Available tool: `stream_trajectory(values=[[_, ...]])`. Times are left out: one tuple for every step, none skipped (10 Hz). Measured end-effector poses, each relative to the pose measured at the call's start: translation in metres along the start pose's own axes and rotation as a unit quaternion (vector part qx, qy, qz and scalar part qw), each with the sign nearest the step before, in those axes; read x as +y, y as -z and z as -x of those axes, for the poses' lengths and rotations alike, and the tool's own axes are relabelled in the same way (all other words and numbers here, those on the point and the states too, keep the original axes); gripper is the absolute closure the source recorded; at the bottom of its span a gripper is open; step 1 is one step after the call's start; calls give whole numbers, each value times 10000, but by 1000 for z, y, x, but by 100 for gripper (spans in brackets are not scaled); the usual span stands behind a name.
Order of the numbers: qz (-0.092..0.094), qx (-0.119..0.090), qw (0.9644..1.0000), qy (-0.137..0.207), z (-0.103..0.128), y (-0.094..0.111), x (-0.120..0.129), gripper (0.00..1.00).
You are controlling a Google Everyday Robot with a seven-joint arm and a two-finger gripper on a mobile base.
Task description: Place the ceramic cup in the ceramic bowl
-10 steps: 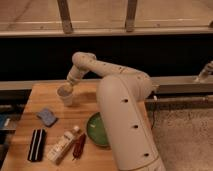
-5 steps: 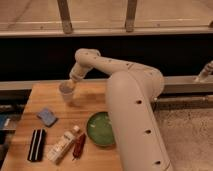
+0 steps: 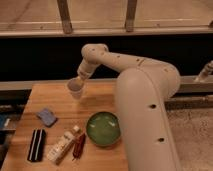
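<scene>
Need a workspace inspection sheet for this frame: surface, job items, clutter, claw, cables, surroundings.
surface: wooden table, all items sit on it except the cup.
job's things: cup held near the table's far edge, apart from the bowl; green bowl upright at the near right, nothing in it.
clutter: blue pad, black block, white carton, red item, all left of the bowl.
claw: claw at the cup's rim, shut on it, behind and left of the bowl.
cables: nothing seen.
surroundings: rail above a dark band behind the table; speckled floor at right.
</scene>
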Motion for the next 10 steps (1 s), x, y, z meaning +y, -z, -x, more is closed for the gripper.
stream_trajectory(values=[[-61,41,9999,-92,-12,10,-3,100],[-121,60,9998,-176,-22,20,-5,100],[-233,85,9991,-338,-41,35,-9,100],[-317,108,9984,-454,-53,45,-12,100],[-361,127,9978,-536,-60,50,-11,100],[-392,143,9973,-607,-68,55,-7,100],[-459,185,9961,-733,-84,63,-3,100],[-489,220,9953,-805,-94,66,2,100],[-497,241,9947,-864,-100,67,18,100],[-506,268,9938,-950,-113,68,29,100]])
